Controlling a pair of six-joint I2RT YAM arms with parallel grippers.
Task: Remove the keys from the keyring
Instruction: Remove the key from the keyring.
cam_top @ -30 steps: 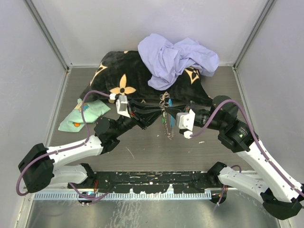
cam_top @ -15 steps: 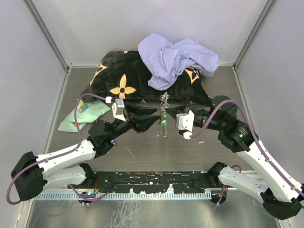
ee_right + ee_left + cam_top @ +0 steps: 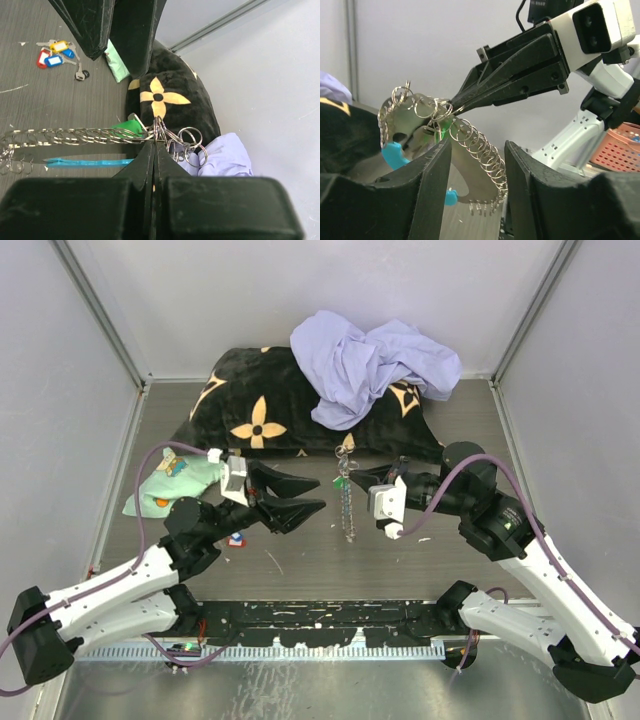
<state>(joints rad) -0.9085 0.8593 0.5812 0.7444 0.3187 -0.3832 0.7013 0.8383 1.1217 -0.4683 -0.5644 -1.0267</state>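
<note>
Most of the job looks done. At least four keys [image 3: 56,50], tagged yellow, red and blue, lie loose in a small cluster on the tabletop [image 3: 320,562], well apart from the chain and just beside the mint-green cloth [image 3: 185,476]. One key with a green tag [image 3: 127,127] is still threaded among the small rings at the top of the keyring [image 3: 347,510], so that is the piece left to free. The keyring is lifted off the tabletop in front of the black flower-patterned pillow [image 3: 250,410]. The right gripper [image 3: 354,478] has its fingers [image 3: 142,167] pressed together on the cluster of rings, so the silver chain hangs down from that pinch. The flat light-blue crescent [image 3: 395,152] dangles with it. The left gripper [image 3: 315,492] hangs near the chain on its left side without touching it. Its fingers [image 3: 432,190] are spread and hold nothing, and its wrist view looks between them at the rings and the green tag. The green tag sits just beside the right fingertips and is tangled with several overlapping rings. The left gripper will probably need a careful, narrow grasp on that tag or its key alone, while the right keeps the rings pinned. Whether any further small key hides in the ring cluster cannot be told from these views.
</note>
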